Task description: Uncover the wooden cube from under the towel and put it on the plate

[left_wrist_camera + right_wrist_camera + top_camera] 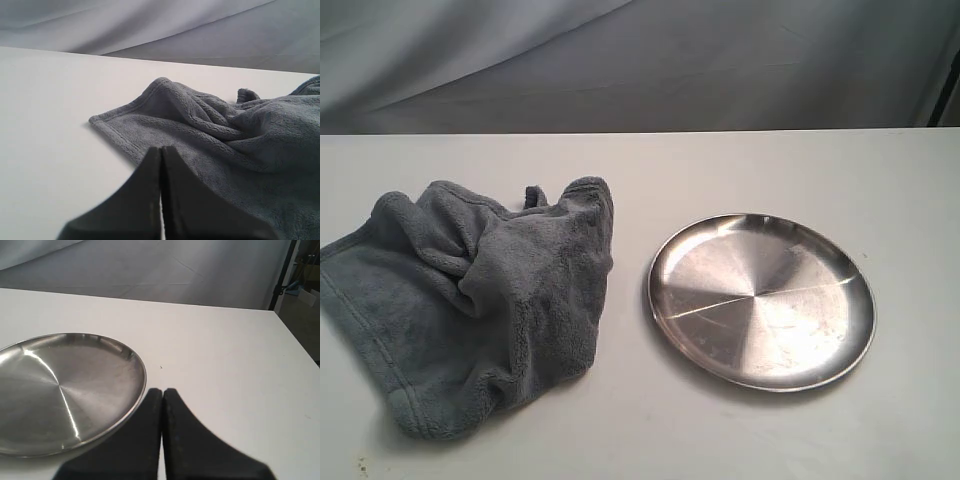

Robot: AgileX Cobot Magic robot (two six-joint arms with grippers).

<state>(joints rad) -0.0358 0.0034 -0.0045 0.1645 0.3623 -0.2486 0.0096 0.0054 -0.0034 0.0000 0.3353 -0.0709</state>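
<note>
Crumpled towel lies just beside the shiny plate, not touching.

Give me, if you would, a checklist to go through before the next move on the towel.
1. The towel lies bunched on the table, apart from the plate: ok.
2. Position of the wooden cube known: cannot tell. No view shows it, and the towel could be hiding it.
3. The plate is bare to receive the cube: ok.
4. The left gripper is open to pinch the towel: not ok. Its jaws are shut, with the towel's hem just ahead.
5. The right gripper is open for the cube: not ok. Its jaws are shut, near the plate's rim.
</note>
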